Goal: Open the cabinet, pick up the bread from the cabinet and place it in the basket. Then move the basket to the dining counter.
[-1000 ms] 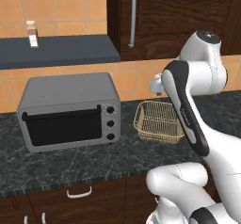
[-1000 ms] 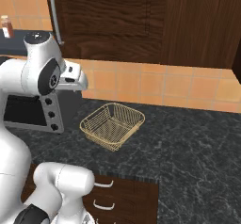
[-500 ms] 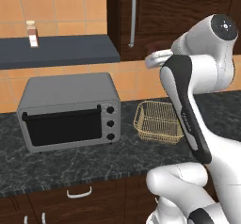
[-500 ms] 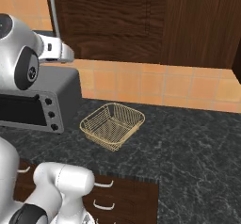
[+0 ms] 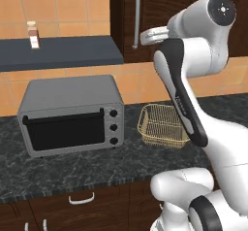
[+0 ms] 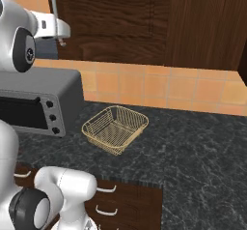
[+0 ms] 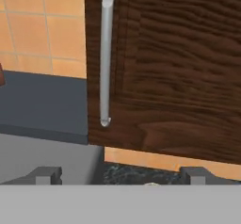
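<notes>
Dark, grained wood cabinet [image 7: 179, 68], door shut, carries a slim, rounded silver bar handle [image 7: 106, 53] straight ahead of the jaws, which stand wide apart (gripping nothing). The golden wire-mesh basket [image 5: 162, 125] sits well below them on the speckled black tabletop [image 6: 193, 147].

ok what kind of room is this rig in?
A kitchen, rendered: a toaster oven on a black speckled counter, tiled backsplash, and a dark wood wall cabinet with a silver bar handle.
</notes>
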Available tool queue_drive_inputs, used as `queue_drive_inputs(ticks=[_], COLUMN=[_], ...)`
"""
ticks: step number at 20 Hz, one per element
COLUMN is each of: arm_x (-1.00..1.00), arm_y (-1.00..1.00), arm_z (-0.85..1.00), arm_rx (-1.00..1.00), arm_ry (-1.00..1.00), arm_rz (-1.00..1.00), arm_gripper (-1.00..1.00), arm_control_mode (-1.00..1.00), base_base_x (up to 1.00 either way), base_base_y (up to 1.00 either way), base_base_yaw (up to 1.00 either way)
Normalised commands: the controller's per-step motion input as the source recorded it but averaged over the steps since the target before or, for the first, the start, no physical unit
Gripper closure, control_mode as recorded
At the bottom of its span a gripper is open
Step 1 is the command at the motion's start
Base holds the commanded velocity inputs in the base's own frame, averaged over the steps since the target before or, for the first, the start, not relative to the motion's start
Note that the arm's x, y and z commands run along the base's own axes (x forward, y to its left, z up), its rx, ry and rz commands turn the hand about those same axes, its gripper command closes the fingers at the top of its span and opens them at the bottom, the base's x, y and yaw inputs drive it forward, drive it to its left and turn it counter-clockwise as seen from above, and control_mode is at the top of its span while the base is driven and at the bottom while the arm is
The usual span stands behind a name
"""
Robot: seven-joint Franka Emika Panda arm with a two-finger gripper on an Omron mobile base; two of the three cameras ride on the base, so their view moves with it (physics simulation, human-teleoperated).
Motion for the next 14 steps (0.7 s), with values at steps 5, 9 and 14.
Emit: queue_drive_inputs(ticks=[5,9,14], arm_x=[0.4,0.42,0.51], arm_y=[0.33,0.03,0.05], arm_z=[0.27,0.01,-0.21], arm_rx=[-0.01,0.0,0.0], arm_ry=[0.05,0.0,0.0], arm_rz=[0.0,0.0,0.0], arm_gripper=[-1.0,-1.0,-1.0], arm_control_mode=[-1.0,-1.0,-1.0], base_base_x=[0.0,0.0,0.0], base_base_y=[0.0,0.0,0.0], base_base_yaw=[0.0,0.0,0.0])
